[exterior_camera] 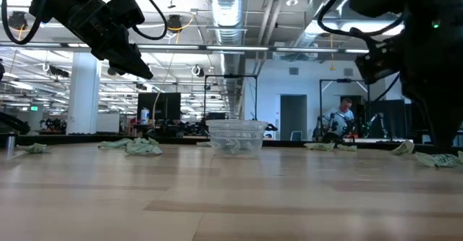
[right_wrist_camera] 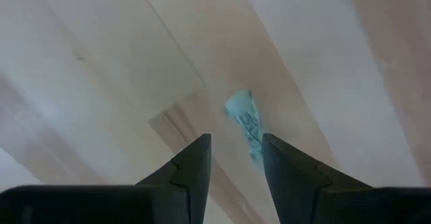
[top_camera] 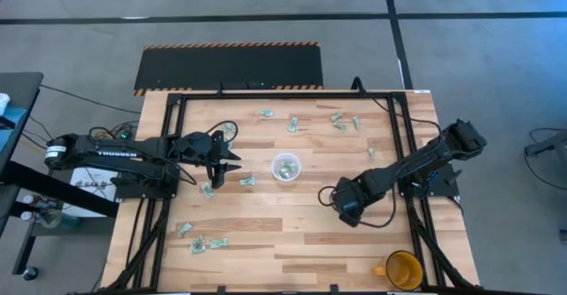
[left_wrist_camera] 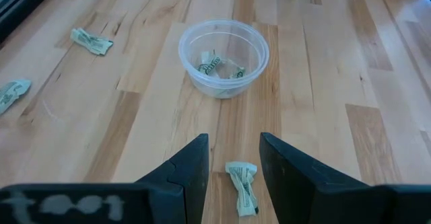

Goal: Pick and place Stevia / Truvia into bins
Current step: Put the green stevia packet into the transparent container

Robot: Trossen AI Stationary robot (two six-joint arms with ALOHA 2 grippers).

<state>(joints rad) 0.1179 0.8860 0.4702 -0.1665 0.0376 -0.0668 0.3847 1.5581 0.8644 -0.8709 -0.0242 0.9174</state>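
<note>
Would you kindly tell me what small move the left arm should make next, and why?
Probably lower the left end effector straight down. Its open fingers already straddle a crumpled Stevia sachet lying on the table, with the clear cup just ahead, and the low view shows it above the wood.
</note>
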